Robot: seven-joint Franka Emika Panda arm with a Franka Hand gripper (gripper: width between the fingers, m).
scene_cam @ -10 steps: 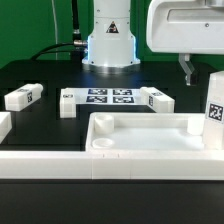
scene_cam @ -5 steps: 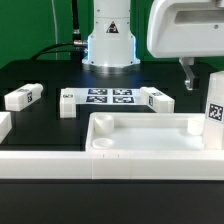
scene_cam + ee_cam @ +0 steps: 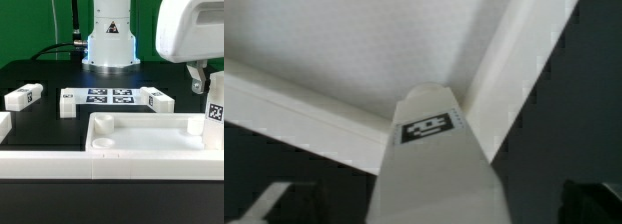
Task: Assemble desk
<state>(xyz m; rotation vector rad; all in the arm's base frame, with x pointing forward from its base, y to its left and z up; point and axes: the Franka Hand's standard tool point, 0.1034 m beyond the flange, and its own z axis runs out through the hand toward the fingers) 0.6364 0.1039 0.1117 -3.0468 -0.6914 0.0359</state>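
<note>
Four white legs show on my exterior feed, and only one stands: the upright leg [image 3: 215, 105] at the picture's three o'clock edge, with its tag [image 3: 215, 112] facing me and its outer side cut off by the frame. Taking the marker board [image 3: 110, 97] as the centre of the dial, a second leg [image 3: 67, 102] lies just beside it at nine o'clock. A third leg [image 3: 22, 97] lies further out on the same line, and a fourth leg [image 3: 155, 99] lies just beside the board at three o'clock. The robot's base [image 3: 110, 40] rises at twelve.

At six o'clock sits the desk top [image 3: 150, 138], hollow side up, with a round socket [image 3: 103, 143] in one near corner. In front of it a long low rail [image 3: 50, 165] runs across the whole picture and hides the top's lower edge. A white piece [image 3: 4, 125] at the eight o'clock edge is cropped, and I cannot tell what it is.

The gripper [image 3: 200, 80] hangs at about two o'clock, just beside the upright leg's upper end, on the board's side of it. I can make out one dark finger [image 3: 197, 75]; the other I cannot pick out against the leg.

On the wrist feed the leg fills the middle with its tag sharp, and a blurred finger sits well off to each side. I read the jaws as spread wide with nothing gripped. Whether either finger touches the leg I cannot tell.
</note>
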